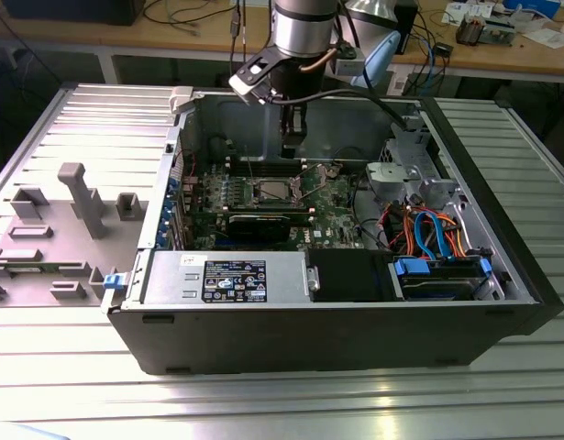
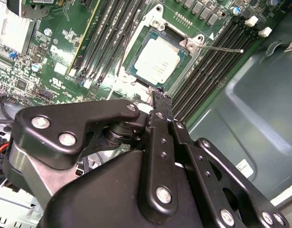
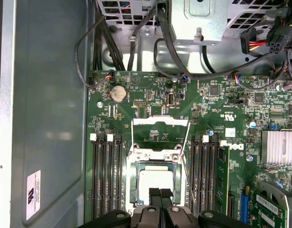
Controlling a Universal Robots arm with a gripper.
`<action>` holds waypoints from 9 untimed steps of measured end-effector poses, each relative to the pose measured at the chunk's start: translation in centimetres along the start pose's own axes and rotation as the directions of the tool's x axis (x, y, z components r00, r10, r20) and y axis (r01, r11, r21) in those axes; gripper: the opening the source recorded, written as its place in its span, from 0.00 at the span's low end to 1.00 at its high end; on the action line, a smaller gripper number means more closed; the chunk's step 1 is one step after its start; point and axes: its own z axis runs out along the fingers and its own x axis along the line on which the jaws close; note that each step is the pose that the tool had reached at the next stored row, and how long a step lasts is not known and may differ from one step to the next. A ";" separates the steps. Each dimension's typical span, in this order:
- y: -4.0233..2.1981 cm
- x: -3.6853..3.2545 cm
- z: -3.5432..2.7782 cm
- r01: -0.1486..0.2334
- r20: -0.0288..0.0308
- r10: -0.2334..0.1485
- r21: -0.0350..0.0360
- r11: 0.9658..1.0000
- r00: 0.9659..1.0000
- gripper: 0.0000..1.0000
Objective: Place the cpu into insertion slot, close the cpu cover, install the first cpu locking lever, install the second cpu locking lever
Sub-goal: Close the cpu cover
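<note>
The exterior view gives me the whole scene: the open computer case [image 1: 355, 321] lying on the ribbed metal bench [image 1: 263, 403], with my hand [image 1: 293, 151] hanging inside it at the upper middle of the frame, above the green motherboard [image 1: 337, 206]. Closer in, both wrist views show the cpu [image 3: 155, 183], a flat square with a dull silver top, already seated in the insertion slot [image 3: 134, 185]. My hand is right over the cpu's near edge, its black pads [image 3: 154, 194] drawn together with barely a slit between them and gripping nothing. I can't tell whether they touch the chip. The first wrist view adds the cpu cover [image 3: 160, 120], a thin silver frame swung open beyond the slot, on the side away from my hand. In the second wrist view, a thin wire locking lever [image 2: 221, 48] juts free across the long black memory slots [image 2: 207, 71].
</note>
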 end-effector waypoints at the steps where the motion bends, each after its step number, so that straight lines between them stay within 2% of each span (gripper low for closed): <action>1: 0.03 0.00 0.00 0.000 0.000 0.000 0.000 1.000 1.000 0.11; 9: 0.28 -0.01 0.05 0.000 0.000 0.000 0.000 1.000 1.000 0.11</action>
